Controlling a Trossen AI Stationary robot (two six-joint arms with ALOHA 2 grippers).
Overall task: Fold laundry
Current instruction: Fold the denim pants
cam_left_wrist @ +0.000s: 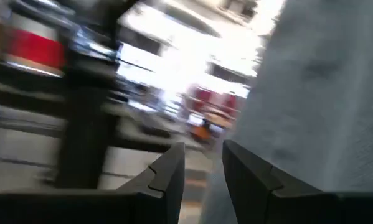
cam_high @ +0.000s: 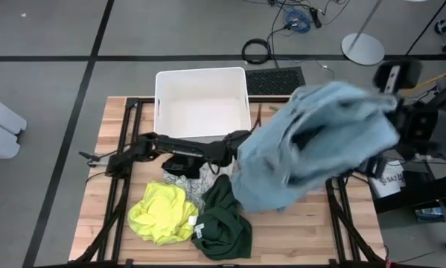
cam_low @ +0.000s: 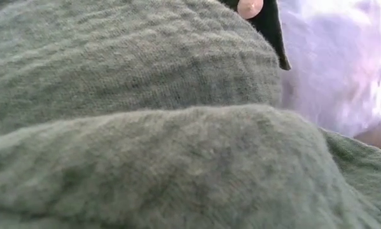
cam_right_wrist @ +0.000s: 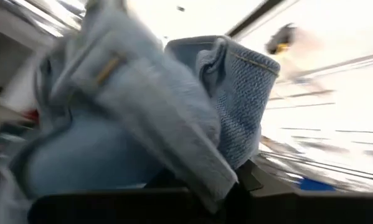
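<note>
1. While my right claw [cam_right_wrist: 230, 186] is clamped on a bunched hem of the light blue garment [cam_high: 312, 145], the cloth hangs lifted over the tabletop's [cam_high: 304, 231] right half.
2. It looks soft, fairly heavy and floppy; I'd judge a seam or corner the surest hold.
3. My left claw [cam_left_wrist: 202, 168] sits slightly apart, empty, beside the blue cloth near the tabletop's middle.
4. Yellow garment [cam_high: 161, 212] and dark green garment [cam_high: 223, 219] lie crumpled by the front edge.

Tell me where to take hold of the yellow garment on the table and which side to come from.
Grip the yellow garment at its raised, crumpled top folds near the middle, coming straight down from above. It lies bunched in a heap, so the ridges give the fingers something to pinch; its right edge touches the dark green garment, so probably stay left of that.
</note>
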